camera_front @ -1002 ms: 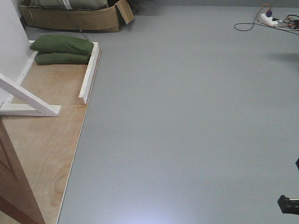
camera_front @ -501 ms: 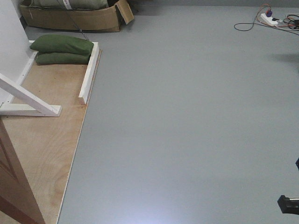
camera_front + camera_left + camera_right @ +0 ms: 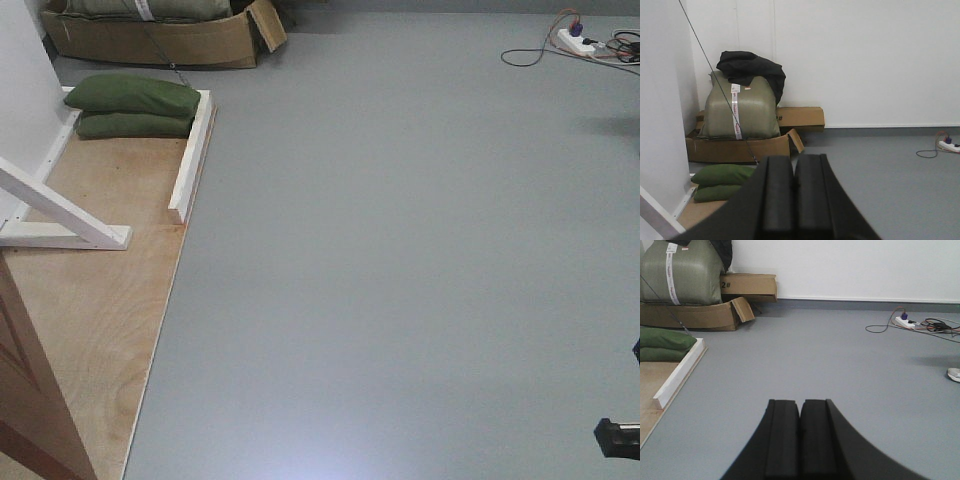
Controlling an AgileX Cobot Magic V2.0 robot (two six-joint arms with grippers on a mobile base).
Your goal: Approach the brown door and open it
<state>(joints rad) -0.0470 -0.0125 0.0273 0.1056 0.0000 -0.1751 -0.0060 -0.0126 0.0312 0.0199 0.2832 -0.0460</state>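
A slice of the brown door (image 3: pixel 30 400) shows at the bottom left of the front view, reddish-brown wood standing on the plywood floor board (image 3: pixel 100 300). Its handle and keyhole plate are out of view. My left gripper (image 3: pixel 793 159) is shut and empty, pointing at the far wall and the boxes. My right gripper (image 3: pixel 800 402) is shut and empty, pointing over the grey floor. Neither gripper is near the door. A black part of the robot (image 3: pixel 618 437) shows at the bottom right of the front view.
White frame beams (image 3: pixel 190 160) edge the plywood; a slanted brace (image 3: pixel 60 210) stands left. Two green sandbags (image 3: pixel 135 105) lie at the back. A cardboard box (image 3: pixel 160 40) with a grey-green bag (image 3: pixel 740 107) stands behind. A power strip with cables (image 3: pixel 580 42) lies far right.
The view has shifted very slightly; the door edge and plywood sit almost where they were. Both grippers stay shut.
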